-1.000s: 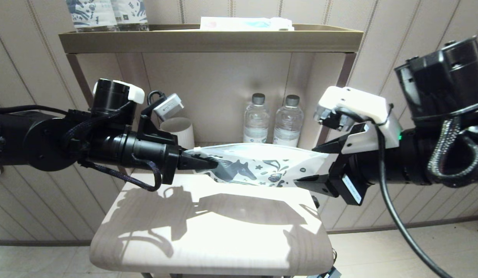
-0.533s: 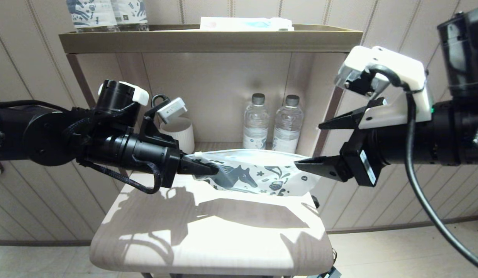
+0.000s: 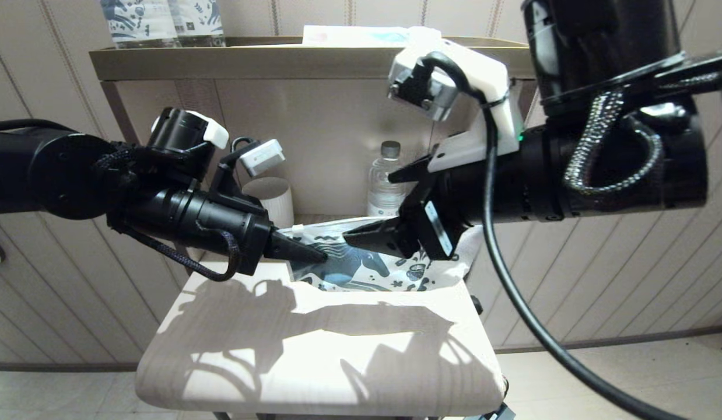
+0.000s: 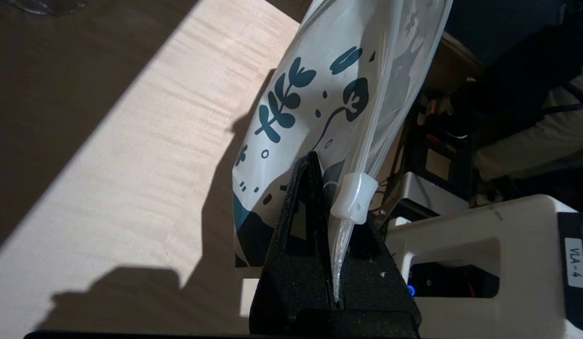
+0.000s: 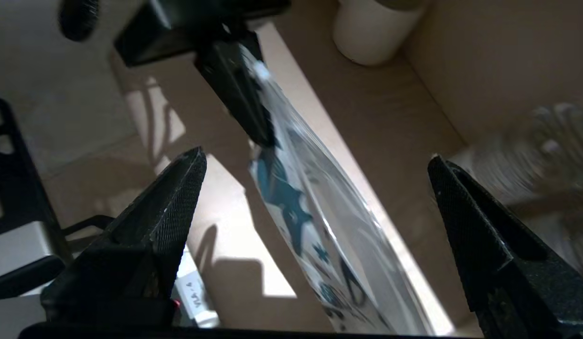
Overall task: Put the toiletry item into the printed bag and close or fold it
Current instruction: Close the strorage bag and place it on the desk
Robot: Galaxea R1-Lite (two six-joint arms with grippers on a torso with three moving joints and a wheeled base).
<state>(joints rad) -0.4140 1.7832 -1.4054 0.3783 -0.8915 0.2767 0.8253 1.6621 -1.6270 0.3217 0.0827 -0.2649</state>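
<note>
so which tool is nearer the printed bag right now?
Left. The left tool is shut on the printed bag at its slider end. The right tool is open, its tips on either side of the bag, not touching.

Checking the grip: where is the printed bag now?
Head view, centre: the printed bag hangs over the table, pinched by the left gripper, below the open right gripper.
</note>
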